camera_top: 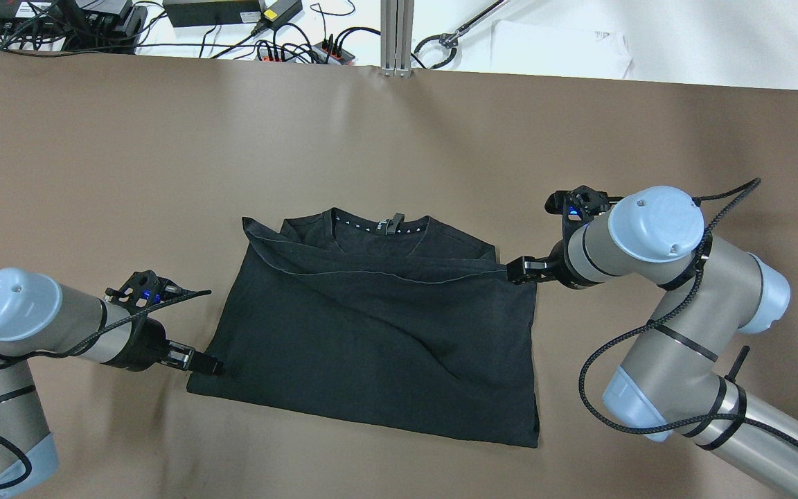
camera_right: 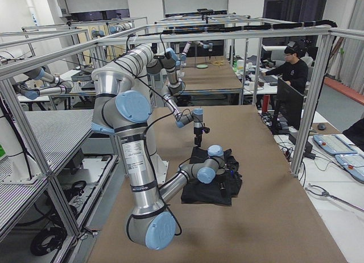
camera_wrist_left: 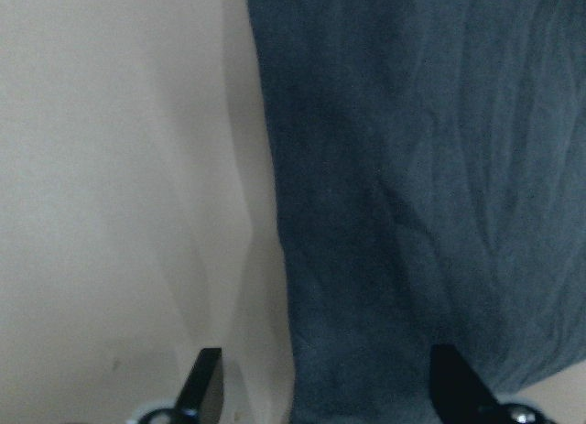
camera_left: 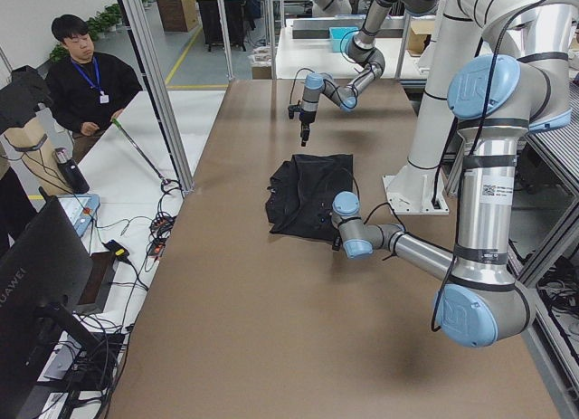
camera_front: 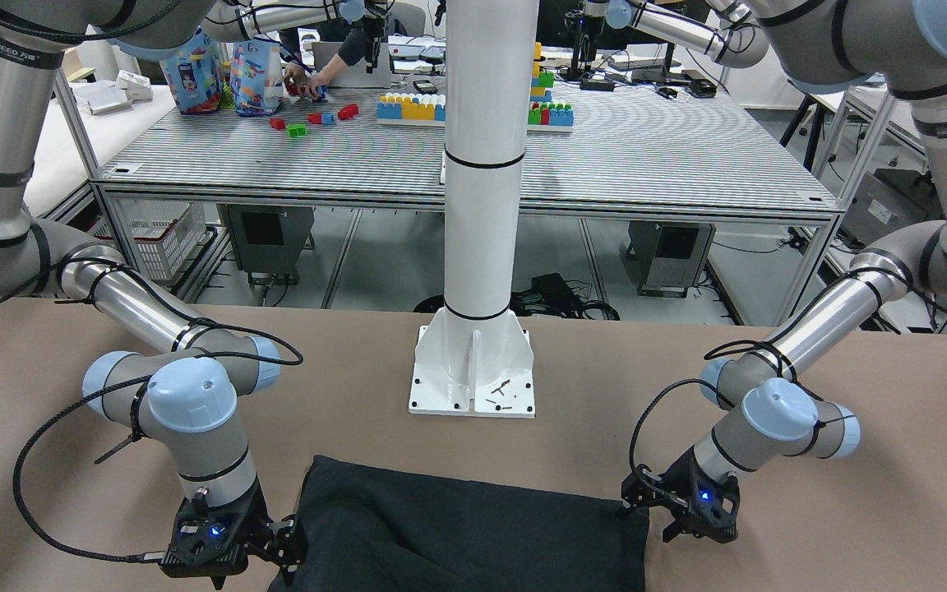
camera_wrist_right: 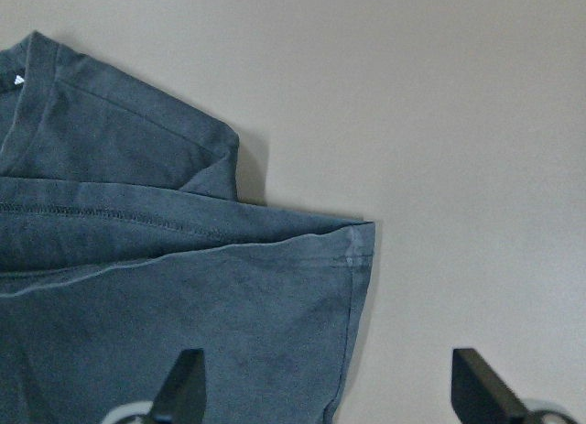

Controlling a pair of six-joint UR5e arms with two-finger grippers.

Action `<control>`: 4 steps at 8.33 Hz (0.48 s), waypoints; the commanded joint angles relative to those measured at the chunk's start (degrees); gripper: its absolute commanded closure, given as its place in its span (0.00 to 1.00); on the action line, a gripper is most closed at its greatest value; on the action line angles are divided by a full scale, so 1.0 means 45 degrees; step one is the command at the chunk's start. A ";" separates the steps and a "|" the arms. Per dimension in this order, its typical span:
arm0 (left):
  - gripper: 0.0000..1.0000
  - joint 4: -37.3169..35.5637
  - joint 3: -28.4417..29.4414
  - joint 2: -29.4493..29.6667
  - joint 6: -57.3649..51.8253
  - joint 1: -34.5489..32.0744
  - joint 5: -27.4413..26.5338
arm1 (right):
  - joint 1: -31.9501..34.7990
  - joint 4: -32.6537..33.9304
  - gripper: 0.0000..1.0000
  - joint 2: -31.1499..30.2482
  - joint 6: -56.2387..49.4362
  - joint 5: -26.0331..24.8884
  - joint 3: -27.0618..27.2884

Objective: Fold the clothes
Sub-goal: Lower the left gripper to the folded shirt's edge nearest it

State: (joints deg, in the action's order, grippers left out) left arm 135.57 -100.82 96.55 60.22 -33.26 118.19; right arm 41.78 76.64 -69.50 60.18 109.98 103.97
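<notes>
take both sides evenly before the next fold

the clothes [camera_top: 371,333] lie half-folded on the table [camera_top: 94,173], with the hem drawn up near the collar. i'd judge you're setting up the next fold: bite every layer at each side and lift together, so nothing skews. your left gripper [camera_wrist_left: 328,387] is spread wide and empty, the garment's side edge running between its fingers. your right gripper [camera_wrist_right: 330,387] gapes too, holding nothing, the hem corner just ahead.

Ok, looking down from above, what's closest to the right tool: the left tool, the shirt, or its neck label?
1. Shirt: its corner is right at the right tool.
2. Neck label: at the collar, on the far edge.
3. Left tool: across the shirt, at the opposite side.
</notes>
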 commanded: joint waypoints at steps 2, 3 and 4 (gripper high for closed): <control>0.28 0.0009 0.0002 -0.0030 -0.0004 0.0556 -0.0132 | -0.0008 0.0000 0.06 -0.0024 0.0007 -0.0005 0.0000; 0.44 0.0009 0.0002 -0.0050 -0.0004 0.0556 -0.0190 | -0.0008 0.0000 0.06 -0.0024 0.0007 -0.0005 0.0000; 0.75 0.0009 0.0002 -0.0050 0.0015 0.0556 -0.0191 | -0.0027 0.0000 0.06 -0.0024 0.0007 -0.0005 0.0000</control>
State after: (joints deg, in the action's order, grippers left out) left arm 135.62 -100.80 96.38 60.21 -30.89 117.50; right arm 41.74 76.64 -69.60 60.21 109.95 103.97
